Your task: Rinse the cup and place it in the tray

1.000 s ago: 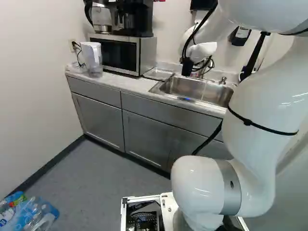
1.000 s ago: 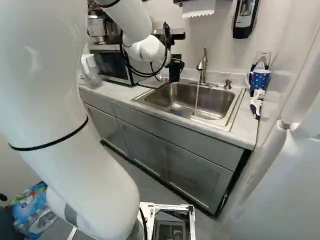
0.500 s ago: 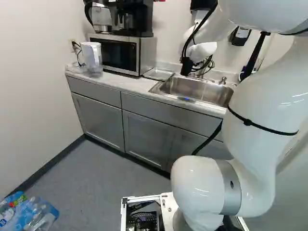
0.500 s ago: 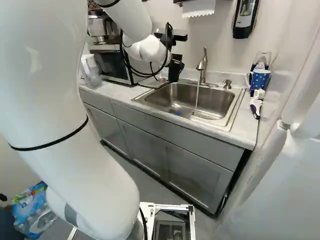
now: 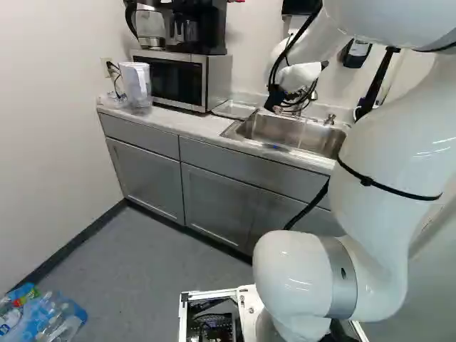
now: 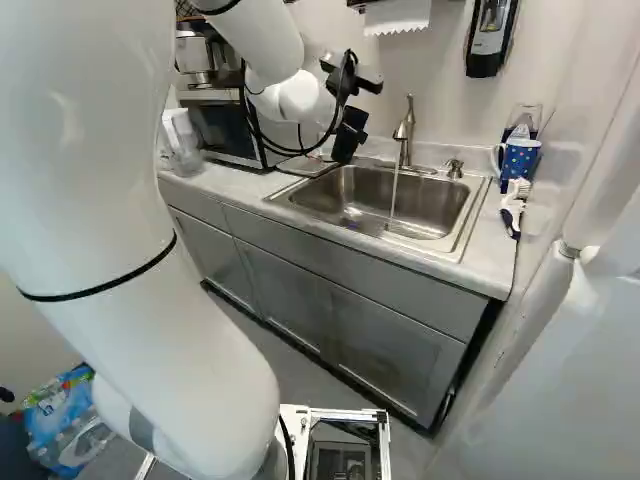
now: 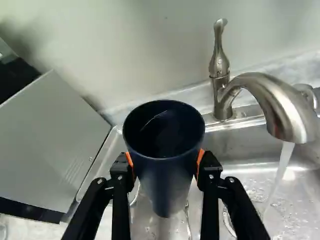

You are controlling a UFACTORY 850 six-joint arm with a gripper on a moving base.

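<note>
Dark blue cup (image 7: 165, 185) clasped above the sink (image 6: 330, 190), beside the faucet (image 7: 250, 85).
The hand (image 6: 352, 124) has the cup gripped from both sides between its orange pads (image 7: 200, 159), mouth toward the wrist camera, body leaning a little in the right base view. Water (image 7: 281, 170) runs from the faucet into the basin, apart from the cup. The shallow metal tray (image 5: 233, 110) lies near the back edge of the worktop (image 5: 174, 125), between sink and microwave (image 5: 214, 78); a coffee maker (image 5: 201, 28) stands on the microwave. Toward the worktop's left end is a clear-and-white pitcher (image 5: 135, 80); near its back right corner, a blue polka-dot mug (image 6: 520, 158).
</note>
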